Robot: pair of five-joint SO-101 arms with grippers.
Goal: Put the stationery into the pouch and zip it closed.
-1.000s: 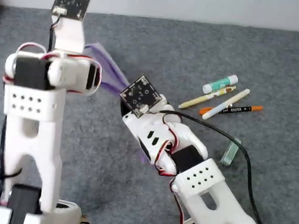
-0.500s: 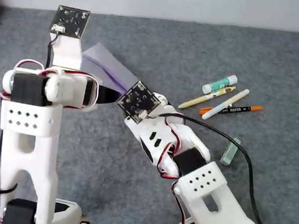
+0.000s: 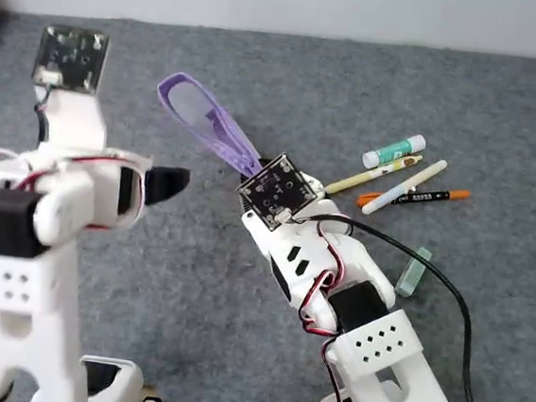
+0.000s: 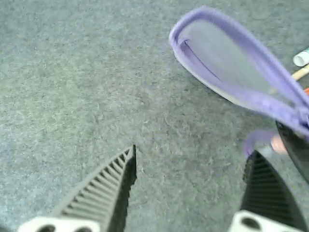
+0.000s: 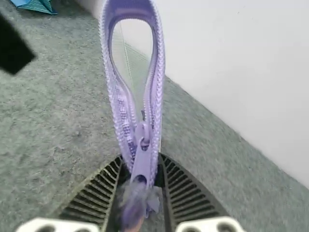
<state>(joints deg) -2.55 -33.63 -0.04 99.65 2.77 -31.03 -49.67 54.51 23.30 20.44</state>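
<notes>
The purple pouch (image 3: 203, 119) lies tilted with its zipper mouth gaping; it also shows as the pouch (image 4: 231, 72) and the pouch (image 5: 133, 72). My right gripper (image 5: 140, 181) is shut on the pouch's zipper end, near the slider. My left gripper (image 4: 193, 152) is open above bare carpet beside the pouch, holding nothing; in the high view the left gripper (image 3: 163, 183) sits left of the pouch. The stationery lies to the right: a glue stick (image 3: 394, 151), a yellow pen (image 3: 365, 178), a white pen (image 3: 405, 186), an orange-and-black pen (image 3: 422, 195) and a small clear green piece (image 3: 414, 272).
Grey carpet (image 3: 194, 279) covers the table. A white wall (image 3: 287, 3) runs along the far edge. The right arm's black cable (image 3: 433, 264) loops close to the clear green piece.
The left arm swung away to the left, off the pouch, which now shows fully with its mouth open. The right arm shifted slightly right, still holding the zipper end.
</notes>
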